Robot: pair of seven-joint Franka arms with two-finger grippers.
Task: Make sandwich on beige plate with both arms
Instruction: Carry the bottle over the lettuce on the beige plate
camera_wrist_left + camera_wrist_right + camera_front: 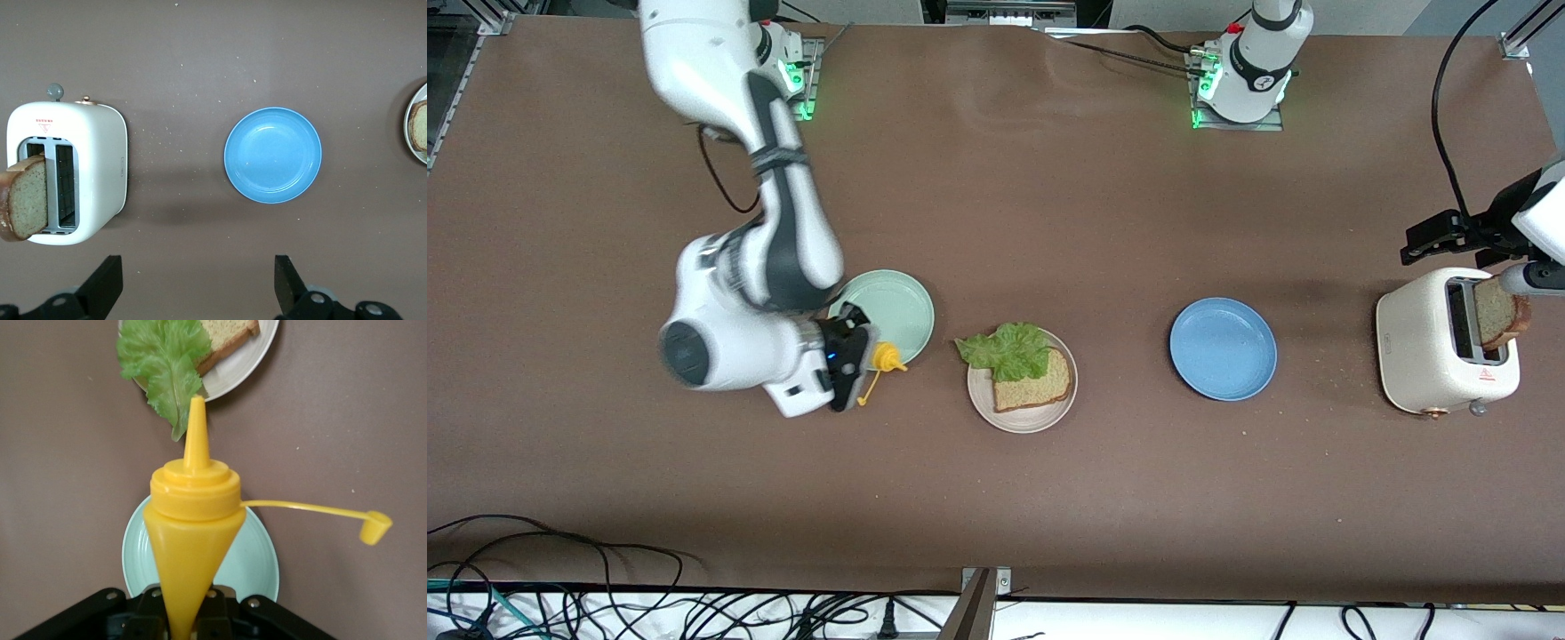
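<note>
Nearest the front camera, the beige plate (pixel 1021 418) carries one bread slice (pixel 1032 380) with a lettuce leaf (pixel 1007 348) draped partly over its rim; both look light and limp, best pinched at an edge. Beside the mint-green plate (pixel 896 307), the right gripper (pixel 857 356) is clamped on a yellow squeeze bottle (pixel 192 527). The left gripper (pixel 199 283), fingers apart, hangs by the toaster (pixel 1440 342), whose second slice (pixel 1498 313) stands ready
</note>
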